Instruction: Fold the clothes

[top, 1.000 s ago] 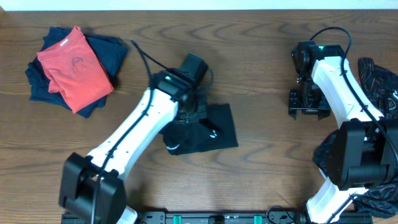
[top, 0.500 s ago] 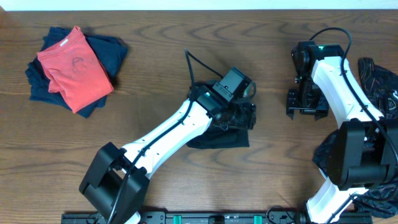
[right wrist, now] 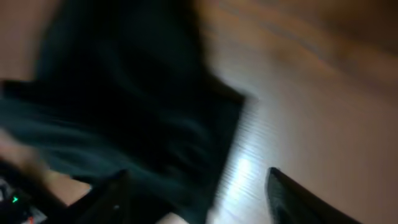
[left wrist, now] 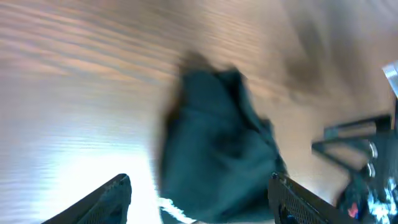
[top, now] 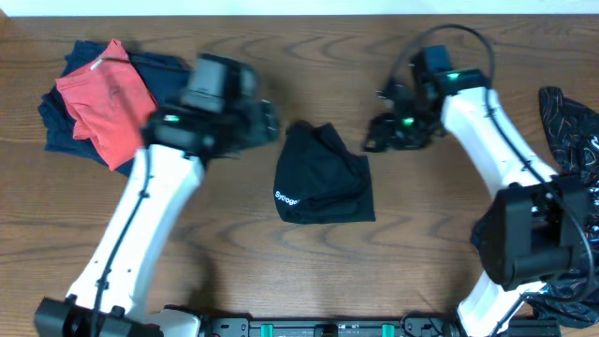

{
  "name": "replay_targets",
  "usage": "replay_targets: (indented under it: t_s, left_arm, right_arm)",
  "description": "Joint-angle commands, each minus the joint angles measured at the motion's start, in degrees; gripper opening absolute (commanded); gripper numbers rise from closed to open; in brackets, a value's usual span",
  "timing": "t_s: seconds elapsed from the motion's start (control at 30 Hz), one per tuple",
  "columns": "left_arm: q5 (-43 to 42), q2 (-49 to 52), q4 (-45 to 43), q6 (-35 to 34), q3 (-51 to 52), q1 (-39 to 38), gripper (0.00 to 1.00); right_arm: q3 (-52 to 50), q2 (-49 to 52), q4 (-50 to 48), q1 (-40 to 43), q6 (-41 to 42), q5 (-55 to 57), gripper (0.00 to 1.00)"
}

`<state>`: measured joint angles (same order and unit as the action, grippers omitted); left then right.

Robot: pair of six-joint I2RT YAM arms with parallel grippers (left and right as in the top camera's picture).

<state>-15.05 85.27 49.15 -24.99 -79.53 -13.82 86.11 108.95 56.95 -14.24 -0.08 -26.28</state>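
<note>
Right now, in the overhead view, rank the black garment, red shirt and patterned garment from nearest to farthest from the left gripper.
1. The black garment, mid-table, just right of the left gripper.
2. The red shirt, at the far left.
3. The patterned garment, at the right edge.

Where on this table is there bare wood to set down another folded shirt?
Widest bare wood: near side, between the black garment and the right arm. Also the near left corner, below the red-and-navy stack, left of the left arm. Crowded: the middle around the black garment, and the right edge with the patterned clothes.
</note>
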Motion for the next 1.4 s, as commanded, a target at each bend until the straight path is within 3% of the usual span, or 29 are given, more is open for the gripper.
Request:
replay_targets:
  t_s: [0.0,0.2,0.27,0.37,0.4,0.53,0.63,0.7,0.83,0.97,1.07,1.2,1.37]
  left_arm:
    - [0.5,1.7,1.68,0.96,1.09,3.58,0.72]
    - [0.5,4.24,2.23,0.96,3.45,4.55,0.72]
    - [0.28,5.03,2.47,0.96,3.45,4.39,0.72]
    - [-0.15,5.4,2.75,0.98,3.45,4.37,0.72]
    - [-0.13,5.4,2.89,0.98,3.45,4.37,0.72]
    - [-0.35,5.4,3.76,0.98,3.45,4.37,0.72]
    - [-0.35,5.4,4.28,0.98,3.45,4.37,0.72]
    - [-0.87,5.4,4.98,0.98,3.45,4.37,0.72]
    - [-2.47,5.4,7.48,1.01,3.45,4.37,0.72]
    - [-2.47,5.4,8.0,1.03,3.45,4.37,0.72]
    - [-2.47,5.4,7.98,1.22,3.45,4.09,0.72]
    - [-2.47,5.4,7.08,1.64,3.45,2.25,0.72]
    - [-2.21,5.44,3.34,5.07,3.45,-0.57,0.72]
  right_arm:
    - [0.07,-1.2,-2.36,-5.88,-2.78,-2.8,0.76]
    - [0.07,0.22,-6.23,-13.75,-2.75,6.14,0.78]
    - [0.07,0.24,-5.16,-15.1,-2.73,10.36,0.59]
    - [0.07,0.24,-0.55,-15.5,-2.78,12.46,0.12]
    - [0.07,0.24,1.66,-15.28,-2.78,12.59,0.01]
    - [0.07,0.24,10.6,-13.27,0.85,18.84,0.01]
    - [0.07,0.24,16.02,-11.15,17.92,34.62,0.01]
    - [-0.2,0.24,19.98,-9.53,25.49,39.26,0.01]
    - [-3.54,0.24,22.62,-7.65,22.75,31.56,0.06]
    - [-8.72,0.24,22.29,-8.09,18.01,25.11,0.29]
    - [-11.69,0.24,22.38,-8.31,18.93,28.02,0.25]
    - [-11.74,-0.22,23.45,-6.91,27.85,37.11,0.23]
    - [-6.86,-4.57,21.55,-6.38,25.92,37.66,0.28]
